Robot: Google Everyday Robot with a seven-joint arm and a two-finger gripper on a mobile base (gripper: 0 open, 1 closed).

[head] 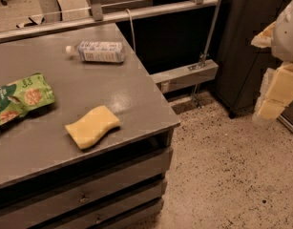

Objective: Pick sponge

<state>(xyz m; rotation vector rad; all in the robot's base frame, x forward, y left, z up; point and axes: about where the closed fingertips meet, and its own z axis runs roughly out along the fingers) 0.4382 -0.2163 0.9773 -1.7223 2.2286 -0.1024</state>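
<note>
The gripper [275, 68] hangs at the right edge, above a speckled floor [222, 166]. Well to its left stands a grey surface [79, 87] over drawers [112, 185]. A dark cabinet [241, 42] stands just beside the gripper, in dim, warm light.

sponge [92, 126]: I am seeing it showing pale yellow, plain and unmarked.
bag [19, 99]: showing green, with white lettering and tan snack pictures.
bottle [99, 52]: wearing a white cap and a pale label with bluish print.
table [136, 104]: lying dull grey all over.
floor [222, 166]: showing beige, speckled with dark flecks.
my gripper [275, 70]: hanging at the right edge, wearing yellowish foam on a whitish body.
</note>
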